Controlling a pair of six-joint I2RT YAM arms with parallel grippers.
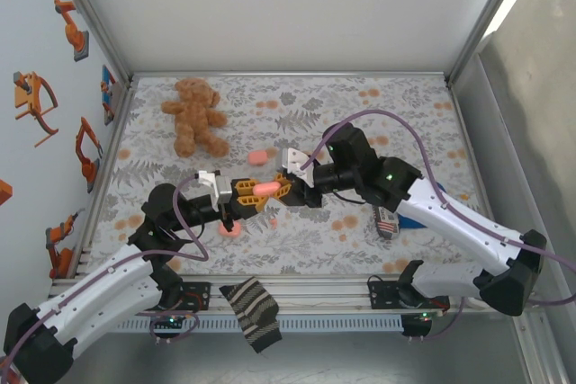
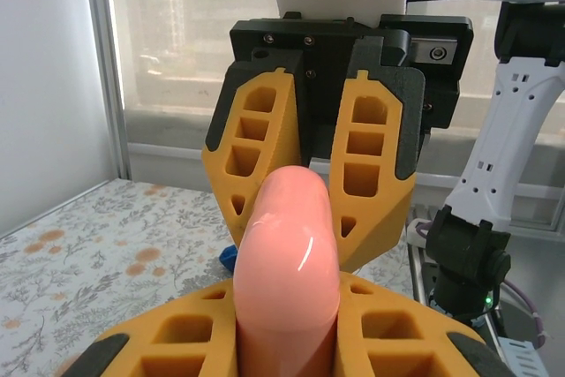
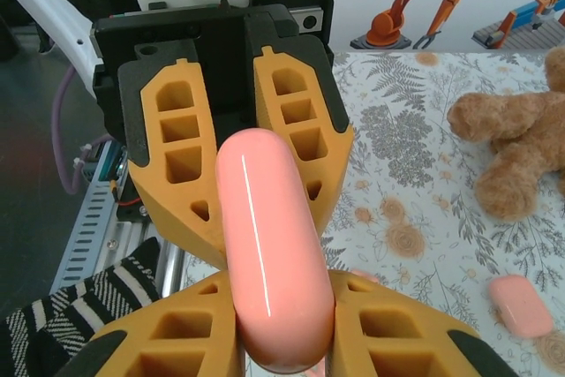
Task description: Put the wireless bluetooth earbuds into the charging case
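A salmon-pink rounded charging case (image 1: 266,188) hangs above the middle of the floral cloth, held end to end between both grippers. My left gripper (image 1: 256,190) is shut on its left end, and in the left wrist view the case (image 2: 287,245) is squeezed between my orange fingers. My right gripper (image 1: 280,188) has its fingers pressed on both sides of the case (image 3: 269,245) at the right end. A small salmon-pink piece (image 1: 230,230) lies on the cloth below the left gripper; I cannot tell whether it is an earbud.
A second pink case (image 1: 262,157) lies on the cloth behind the grippers, also seen from the right wrist as a pink case (image 3: 521,305). A teddy bear (image 1: 193,114) sits at the back left. A striped sock (image 1: 252,312) hangs over the front rail. A small flag-printed object (image 1: 387,222) lies under the right arm.
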